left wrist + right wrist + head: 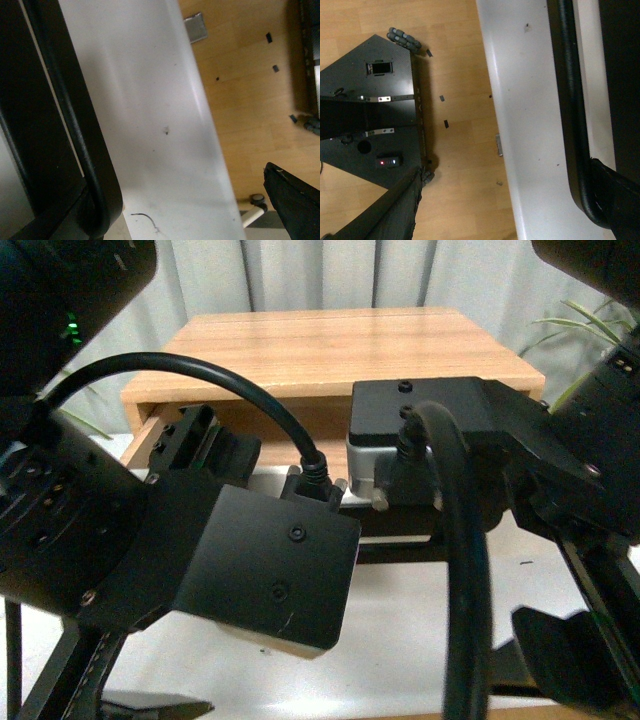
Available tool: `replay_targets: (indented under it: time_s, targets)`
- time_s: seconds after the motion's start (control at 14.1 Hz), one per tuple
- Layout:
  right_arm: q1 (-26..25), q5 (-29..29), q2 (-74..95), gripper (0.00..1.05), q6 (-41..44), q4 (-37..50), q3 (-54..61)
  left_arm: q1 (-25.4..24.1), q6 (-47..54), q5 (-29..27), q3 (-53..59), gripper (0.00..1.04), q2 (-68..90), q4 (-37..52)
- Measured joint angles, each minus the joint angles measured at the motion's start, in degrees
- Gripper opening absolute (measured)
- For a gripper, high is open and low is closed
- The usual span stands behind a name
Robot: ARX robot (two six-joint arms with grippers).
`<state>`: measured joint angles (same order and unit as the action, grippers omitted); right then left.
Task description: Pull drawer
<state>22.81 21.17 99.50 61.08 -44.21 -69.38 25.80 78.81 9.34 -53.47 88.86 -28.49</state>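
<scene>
The drawer (143,443) stands partly out of the wooden cabinet (330,345); both my arms hide most of its front. Its black bar handle (400,551) shows below my wrists. In the left wrist view one rounded end of the handle (95,200) lies just inside one side of my open left gripper (170,210), whose other finger (295,200) hangs over the floor. In the right wrist view the handle's other end (585,200) sits against one finger (622,200) of my open right gripper (505,210). Neither gripper closes on the bar.
The cabinet stands on a white table (420,630). Both wrist views show the table's edge (500,125) with wooden floor (460,75) beyond and a dark robot base (370,110) on it. A curtain (330,275) and a plant (590,325) are behind.
</scene>
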Motion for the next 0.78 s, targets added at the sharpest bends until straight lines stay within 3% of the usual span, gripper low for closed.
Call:
replay_targets:
  time_s: [0.07, 0.21, 0.43, 0.64, 0.78]
  targets:
    - [0.5, -0.1, -2.2, 0.98, -0.8, 2.5, 3.2, 0.4, -0.2, 0.8, 2.7, 0.98, -3.0, 1.0]
    - [-0.1, 3.4, -6.9, 0.98, -8.8, 14.5, 9.4, 0.7, -4.9, 4.0, 7.0, 0.98, -6.4, 14.6]
    - [-2.5, 7.3, -19.6, 0.98, -19.9, 27.5, 17.6, -0.8, -16.8, 9.2, 11.5, 0.98, -17.4, 21.7]
    - [-6.1, 0.4, -32.9, 0.98, -28.9, 37.7, 28.2, -5.1, -28.9, 9.2, 20.2, 0.98, -29.9, 28.9]
    - [-12.9, -10.6, -44.6, 0.98, -37.4, 44.7, 36.7, -13.6, -40.9, 8.7, 29.3, 0.98, -40.5, 36.1]
